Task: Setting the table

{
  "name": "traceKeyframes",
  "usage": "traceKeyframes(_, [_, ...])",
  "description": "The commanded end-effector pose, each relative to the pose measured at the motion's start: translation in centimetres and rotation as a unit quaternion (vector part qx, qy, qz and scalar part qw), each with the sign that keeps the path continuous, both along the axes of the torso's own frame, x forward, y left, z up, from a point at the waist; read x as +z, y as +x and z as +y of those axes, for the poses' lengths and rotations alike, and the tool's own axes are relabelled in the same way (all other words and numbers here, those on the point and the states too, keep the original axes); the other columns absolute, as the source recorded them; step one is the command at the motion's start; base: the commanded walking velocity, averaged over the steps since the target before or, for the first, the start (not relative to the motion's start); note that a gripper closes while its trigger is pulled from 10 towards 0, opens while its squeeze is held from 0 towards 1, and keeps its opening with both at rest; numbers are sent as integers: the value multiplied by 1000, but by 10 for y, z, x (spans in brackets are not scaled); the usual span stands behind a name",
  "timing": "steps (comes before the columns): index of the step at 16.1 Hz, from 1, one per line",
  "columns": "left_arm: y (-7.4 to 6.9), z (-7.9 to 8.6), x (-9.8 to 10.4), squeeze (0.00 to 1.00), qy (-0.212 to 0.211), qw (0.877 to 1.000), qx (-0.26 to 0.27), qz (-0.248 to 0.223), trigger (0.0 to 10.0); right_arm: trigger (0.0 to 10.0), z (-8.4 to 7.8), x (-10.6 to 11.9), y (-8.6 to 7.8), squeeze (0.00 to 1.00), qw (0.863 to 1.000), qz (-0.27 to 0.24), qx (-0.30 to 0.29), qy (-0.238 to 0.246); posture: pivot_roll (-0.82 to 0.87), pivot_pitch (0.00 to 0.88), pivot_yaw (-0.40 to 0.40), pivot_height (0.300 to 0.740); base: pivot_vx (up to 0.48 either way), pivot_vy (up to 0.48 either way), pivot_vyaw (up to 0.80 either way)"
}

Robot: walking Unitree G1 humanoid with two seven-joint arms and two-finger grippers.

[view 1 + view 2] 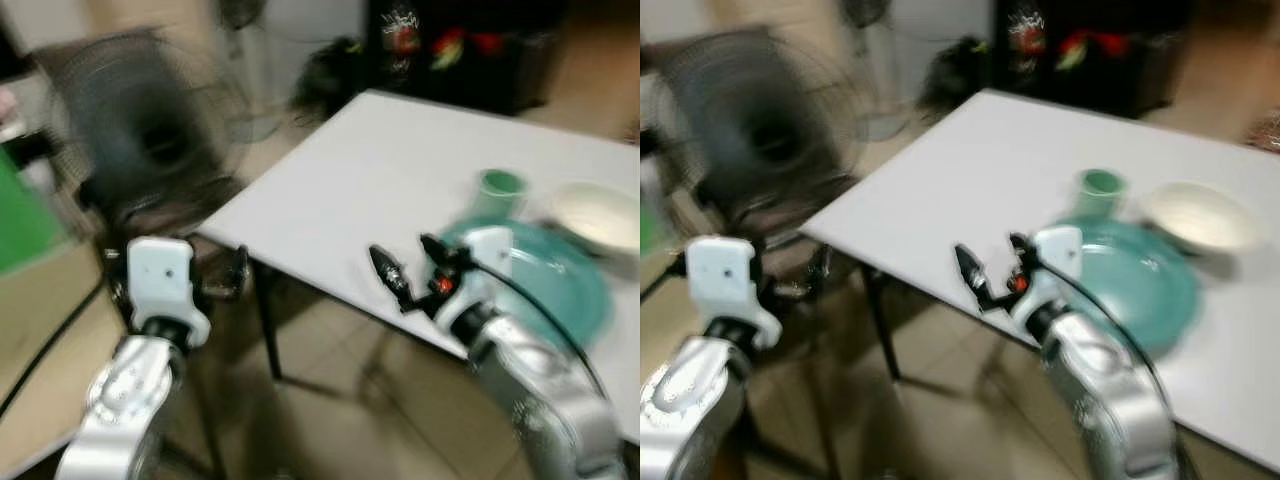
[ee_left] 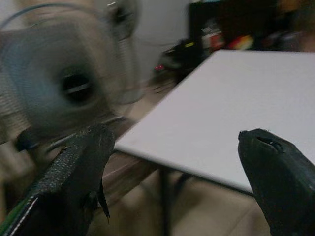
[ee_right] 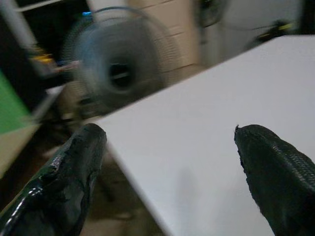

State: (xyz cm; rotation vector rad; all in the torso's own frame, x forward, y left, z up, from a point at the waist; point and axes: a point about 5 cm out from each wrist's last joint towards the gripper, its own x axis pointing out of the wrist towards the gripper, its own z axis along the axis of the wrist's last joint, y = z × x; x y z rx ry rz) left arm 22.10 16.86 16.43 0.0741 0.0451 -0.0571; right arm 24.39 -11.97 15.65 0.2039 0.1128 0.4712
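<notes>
White table beneath right gripper, fingers wide apart, empty.

Head pair: high, looking forward and down over a white table, blurred (right eye offset slightly). Left wrist: low, just off the table's corner, looking across it. Right wrist: close above the tabletop, facing outward. All four share the table and a standing fan.
</notes>
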Motion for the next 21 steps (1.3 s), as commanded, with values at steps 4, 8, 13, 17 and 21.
traceKeyframes(4, [4, -4, 2, 0, 10, 1000, -14, -7, 10000, 10000, -12, 4, -2, 1000, 1000, -10, -25, -10, -58, 0, 81, 740, 0, 0, 800])
traceKeyframes(8, [3, -1, 2, 0, 3, 1000, -11, -7, 10000, 10000, -10, 2, -4, 1000, 1000, -5, -17, -7, -45, 0, 72, 740, 0, 0, 800])
traceKeyframes(13, [-4, 4, 2, 0, 27, 1000, -4, -5, 10000, 10000, -8, 0, -4, 1000, 1000, 5, -7, 7, -21, 0, 64, 740, 0, 0, 796])
traceKeyframes(17, [-5, 6, 5, 0, 29, 1000, 0, -10, 10000, 10000, -8, -1, -4, 1000, 1000, 12, -10, 21, -13, 0, 56, 740, 0, 0, 794])
traceKeyframes(21, [-5, 5, 5, 0, 23, 1000, 5, -8, 10000, 10000, -9, -1, 0, 1000, 999, 14, -13, 28, -13, 0, 52, 740, 0, 0, 794])
